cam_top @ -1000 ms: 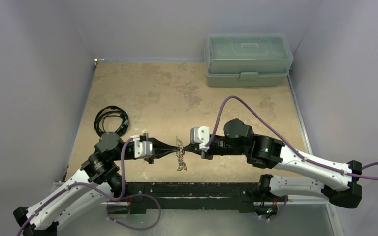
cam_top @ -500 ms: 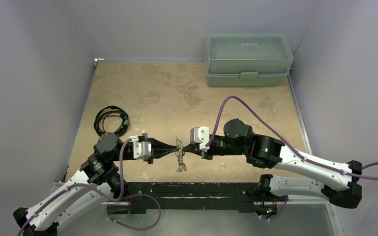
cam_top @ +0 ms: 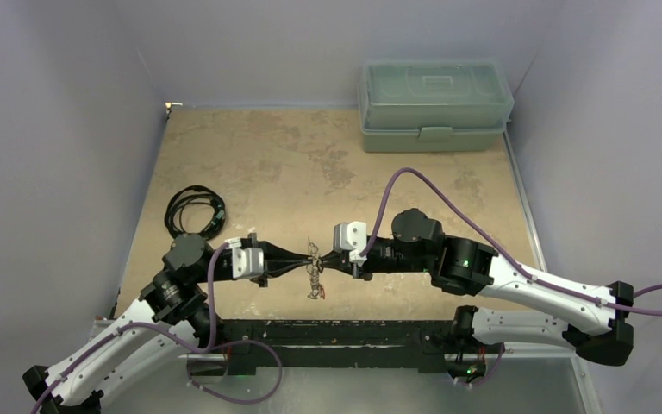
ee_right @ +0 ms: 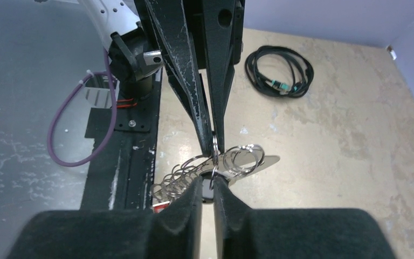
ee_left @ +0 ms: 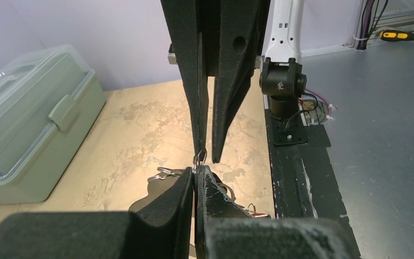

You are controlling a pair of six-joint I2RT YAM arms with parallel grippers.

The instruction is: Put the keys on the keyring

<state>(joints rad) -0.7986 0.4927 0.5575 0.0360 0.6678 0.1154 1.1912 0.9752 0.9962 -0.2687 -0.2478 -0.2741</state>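
Silvery keyring [ee_right: 260,161] is held between the two claw tips, which meet nose to nose near the front edge of the surface [cam_top: 293,164], about mid-width. Left claw [ee_left: 195,175]: fingers pressed together, pinching a thin wire loop at the keyring's edge. Right claw [ee_right: 211,183]: nearly together too, but opening, with a small clear gap between the tips, at the same bunch of loops from the opposite side. On my right wrist feed the flat plate sticks out to the right of the tips with a couple of round loops overlapping it. The keys [ee_right: 168,195] are bunched low on the left, one with a red head (the others are too tangled to tell apart). In the top view the keys dangle below the tips toward the arm bases; I can't tell if they touch the surface. Black coiled cable [cam_top: 195,211] lies on the surface at the left, well apart from both claws. Pale green lidded box [cam_top: 435,103] sits at the far right corner, lid down. I can't tell which loop each key is on.
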